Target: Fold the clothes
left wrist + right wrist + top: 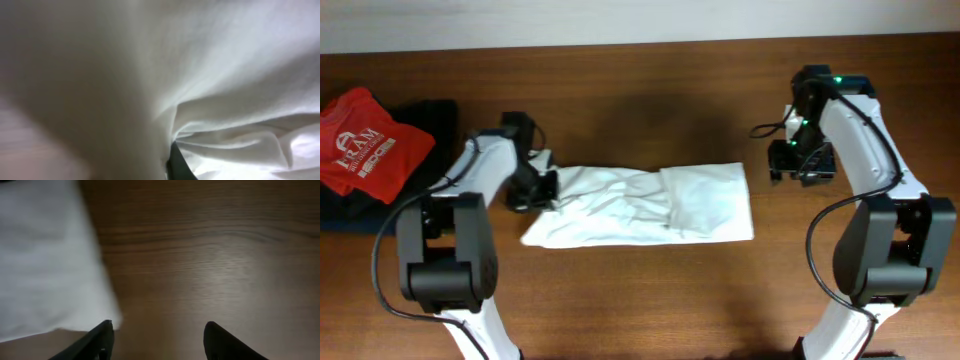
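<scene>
The white T-shirt (650, 205) lies wrinkled in a long band across the middle of the table. My left gripper (542, 187) is at its left end. In the left wrist view the white fabric (210, 75) fills the frame, pressed close against one dark finger (177, 165), so the gripper looks shut on the cloth. My right gripper (800, 165) is open and empty, just right of the shirt's right edge. In the right wrist view its fingers (159, 330) spread over bare wood, with the shirt's edge (45, 260) at the left. The green-and-dark print is hidden.
A red shirt with white lettering (365, 140) lies on a dark folded garment (432, 115) at the far left of the wooden table (650, 90).
</scene>
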You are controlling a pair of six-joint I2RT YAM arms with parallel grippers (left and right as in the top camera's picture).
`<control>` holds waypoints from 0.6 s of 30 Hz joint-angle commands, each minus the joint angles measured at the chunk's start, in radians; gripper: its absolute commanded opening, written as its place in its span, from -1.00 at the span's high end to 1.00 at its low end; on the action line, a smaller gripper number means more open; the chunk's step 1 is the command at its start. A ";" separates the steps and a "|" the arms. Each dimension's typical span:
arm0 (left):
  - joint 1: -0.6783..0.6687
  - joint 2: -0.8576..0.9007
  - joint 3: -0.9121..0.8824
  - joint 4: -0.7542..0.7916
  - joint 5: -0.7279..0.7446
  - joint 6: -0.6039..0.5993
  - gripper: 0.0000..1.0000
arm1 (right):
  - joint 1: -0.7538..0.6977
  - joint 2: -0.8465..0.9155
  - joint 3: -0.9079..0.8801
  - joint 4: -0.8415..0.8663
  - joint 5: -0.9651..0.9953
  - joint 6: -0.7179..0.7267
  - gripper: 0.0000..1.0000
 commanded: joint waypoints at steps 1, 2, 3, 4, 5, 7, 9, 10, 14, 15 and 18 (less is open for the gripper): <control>0.122 0.010 0.218 -0.098 -0.244 -0.064 0.99 | -0.085 -0.018 0.014 -0.004 0.038 0.001 -0.23; 0.141 0.010 0.281 -0.135 -0.261 -0.064 0.99 | -0.106 -0.018 0.014 -0.005 0.038 0.001 -0.24; 0.150 0.010 0.373 -0.189 -0.260 -0.064 0.99 | -0.119 -0.018 0.014 -0.005 0.037 0.001 -0.24; 0.140 0.010 0.433 -0.225 -0.258 -0.064 0.99 | -0.125 -0.018 0.014 -0.005 0.037 0.001 -0.24; 0.106 0.010 0.506 -0.279 -0.246 -0.064 0.99 | -0.125 -0.018 0.014 -0.005 0.037 0.001 -0.24; 0.023 0.010 0.550 -0.315 -0.203 -0.064 0.99 | -0.125 -0.018 0.014 -0.005 0.037 0.001 -0.24; -0.137 0.014 0.549 -0.318 -0.187 -0.064 0.99 | -0.125 -0.018 0.014 -0.005 0.037 0.001 -0.24; -0.192 0.016 0.549 -0.316 -0.187 -0.066 0.99 | -0.125 -0.018 0.014 -0.005 0.037 0.001 -0.24; -0.414 0.019 0.533 -0.314 -0.188 -0.090 0.97 | -0.125 -0.018 0.014 -0.006 0.037 0.001 -0.24; -0.445 0.026 0.530 -0.315 -0.188 -0.090 0.97 | -0.125 -0.018 0.014 -0.008 0.037 0.001 -0.24; -0.510 0.086 0.530 -0.324 -0.182 -0.090 0.97 | -0.125 -0.018 0.014 -0.012 0.038 0.001 -0.25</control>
